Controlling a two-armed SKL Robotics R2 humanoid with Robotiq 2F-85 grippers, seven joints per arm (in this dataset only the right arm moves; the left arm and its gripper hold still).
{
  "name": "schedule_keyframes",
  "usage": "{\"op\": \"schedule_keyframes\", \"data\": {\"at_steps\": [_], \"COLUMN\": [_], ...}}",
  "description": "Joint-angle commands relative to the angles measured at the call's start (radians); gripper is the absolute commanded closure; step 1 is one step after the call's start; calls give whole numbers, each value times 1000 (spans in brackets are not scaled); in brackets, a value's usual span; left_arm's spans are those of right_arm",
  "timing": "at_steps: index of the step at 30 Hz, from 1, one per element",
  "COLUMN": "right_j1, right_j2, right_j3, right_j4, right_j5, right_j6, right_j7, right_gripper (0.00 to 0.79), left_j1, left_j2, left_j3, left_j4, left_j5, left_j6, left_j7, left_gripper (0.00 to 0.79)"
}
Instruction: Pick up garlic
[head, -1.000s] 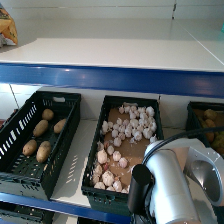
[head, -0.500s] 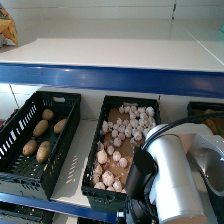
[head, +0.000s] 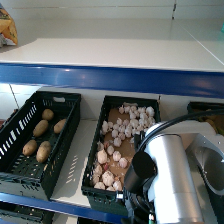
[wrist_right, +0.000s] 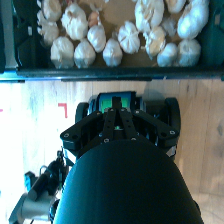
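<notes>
Garlic (head: 122, 137) hasn't been touched yet as far as I can tell, so the task is basically at the very start. All the bulbs are sitting loose in the middle black crate (head: 155, 107) on the lower shelf, with the thickest bunch up toward 12 o'clock in the crate and a thinner scatter running down toward 6 o'clock on the brown liner. The crate at 9 o'clock from it holds potatoes (head: 41, 127), so that one's not the target.

The right arm (head: 167, 185) fills the 5 o'clock corner of the head view, big silver casing sitting right beside the near end of the garlic crate and covering part of its near right corner. From that view you can't see the business end at all.

The wrist view helps a bit: the right gripper (wrist_right: 119, 117) is pointed at the crate's near wall, with a row of bulbs (wrist_right: 107, 30) visible just past the rim. It looks like it's outside the crate, over the shelf edge, not in among the garlic.

Jaws: they look closed. The linkage shows, and the fingertips show below the crate rim, closed together. Nothing looks to be held.

What's left, I reckon: reach over the rim, come down on one bulb, grab it, lift it clear.
</notes>
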Motion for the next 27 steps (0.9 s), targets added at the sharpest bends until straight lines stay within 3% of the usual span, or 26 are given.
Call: {"op": "schedule_keyframes", "data": {"at_steps": [1, 11, 27], "right_j1": [6, 45, 69], "right_j2": [6, 23, 68], "right_j3": [0, 8, 21], "right_j4": [0, 8, 98], "right_j5": [49, 174, 305], "right_j6": [10, 12, 15], "right_j7": [-1, 3, 38], "right_gripper": [785, 785, 785], "left_j1": [0, 0, 0], "left_j2": [0, 0, 0], "left_j3": [0, 0, 0], "left_j4": [0, 0, 0], "left_j5": [0, 0, 0], "left_j6": [0, 0, 0], "left_j7": [0, 0, 0], "left_gripper": [785, 785, 785]}}
